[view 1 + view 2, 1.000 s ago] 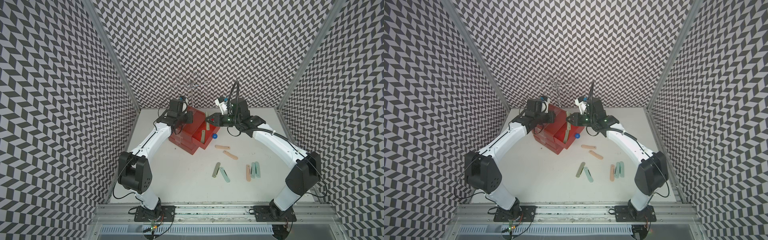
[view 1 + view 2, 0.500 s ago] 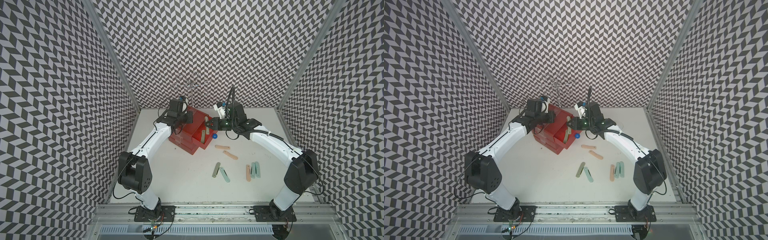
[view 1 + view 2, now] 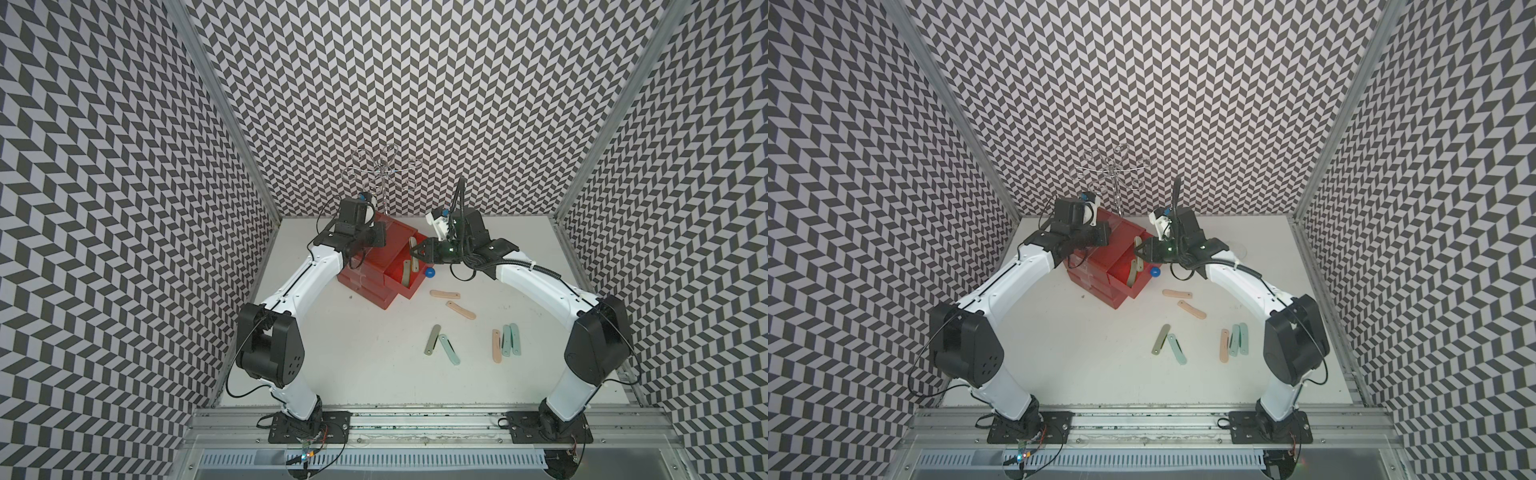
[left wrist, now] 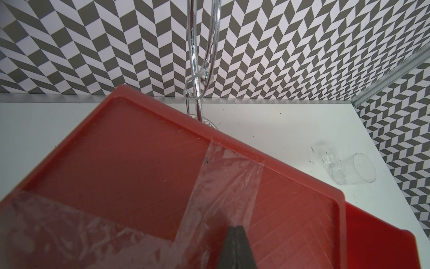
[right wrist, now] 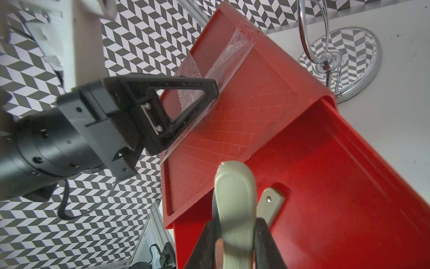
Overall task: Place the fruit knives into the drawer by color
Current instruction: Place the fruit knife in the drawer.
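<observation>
The held grey-green knife (image 5: 235,191) stands on end between the fingers (image 5: 267,242) of the right gripper (image 5: 235,222), which clamp its flat sides. It hangs over the pulled-out top drawer (image 5: 349,186) of the red cabinet (image 3: 365,266). Its lower end is cut off at the edge of the right wrist view, so whether it touches the drawer floor cannot be told. In both top views the grip is too small to make out.

A second grey-green knife (image 5: 271,205) stands tilted inside that drawer, just beside the held one and partly hidden by a finger.

The cabinet sits near the bench's (image 3: 353,353) far edge, left of the middle. The open drawer covers much of the lower drawers, and only one blue knob (image 3: 430,273) shows.

The left gripper (image 4: 236,233) is closed, with its tip on the clear tape (image 4: 223,181) across the cabinet top. The top views hide that tip behind the wrist. Only the two wrist views show the fingers together.

Only the top views show the loose knives. Three peach-pink knives (image 3: 460,309), three pale teal knives (image 3: 449,349) and one loose grey-green knife (image 3: 432,340) lie flat between the bench's middle and its right edge.

A clear cup (image 4: 353,168) lies on its side toward the far right corner. It is plain in the left wrist view and barely visible from above. A chrome wire stand (image 3: 384,174) rises behind the cabinet at the far edge.
</observation>
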Action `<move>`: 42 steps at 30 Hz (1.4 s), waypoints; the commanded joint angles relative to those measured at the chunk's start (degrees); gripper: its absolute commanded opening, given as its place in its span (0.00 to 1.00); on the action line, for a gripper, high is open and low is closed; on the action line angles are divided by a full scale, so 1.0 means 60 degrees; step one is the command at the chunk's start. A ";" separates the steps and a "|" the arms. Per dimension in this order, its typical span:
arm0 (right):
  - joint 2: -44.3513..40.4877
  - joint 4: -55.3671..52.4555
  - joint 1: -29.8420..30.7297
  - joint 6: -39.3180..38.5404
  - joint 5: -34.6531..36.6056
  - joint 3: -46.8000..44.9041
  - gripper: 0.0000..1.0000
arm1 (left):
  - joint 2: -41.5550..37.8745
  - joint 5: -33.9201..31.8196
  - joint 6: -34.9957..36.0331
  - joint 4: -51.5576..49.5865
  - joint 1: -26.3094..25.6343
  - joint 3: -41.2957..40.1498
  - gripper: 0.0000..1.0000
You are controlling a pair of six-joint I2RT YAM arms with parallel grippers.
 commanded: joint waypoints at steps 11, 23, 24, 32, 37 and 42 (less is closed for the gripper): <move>0.0360 -0.0270 0.0059 -0.0235 -0.0141 0.0362 0.26 | 0.0758 -0.0452 0.0128 -0.1785 0.0013 -0.0362 0.00; 0.0378 -0.0335 0.0063 -0.0252 -0.0169 0.0525 0.31 | 0.0757 -0.0433 0.0142 -0.1784 0.0008 -0.0359 0.00; 0.0377 -0.0350 0.0056 -0.0247 -0.0162 0.0551 0.31 | 0.0757 -0.0436 0.0145 -0.1785 0.0007 -0.0361 0.00; 0.0449 -0.0402 0.0058 -0.0260 -0.0237 0.0767 0.34 | 0.0766 -0.0417 0.0133 -0.1785 0.0011 -0.0362 0.00; 0.0270 -0.0204 0.0057 -0.0313 -0.0320 0.0943 0.34 | 0.0793 -0.0432 0.0143 -0.1777 0.0011 -0.0354 0.00; -0.0038 -0.0819 0.0060 -0.0733 -0.0218 0.1880 0.34 | 0.0796 -0.0433 0.0138 -0.1814 0.0016 -0.0347 0.00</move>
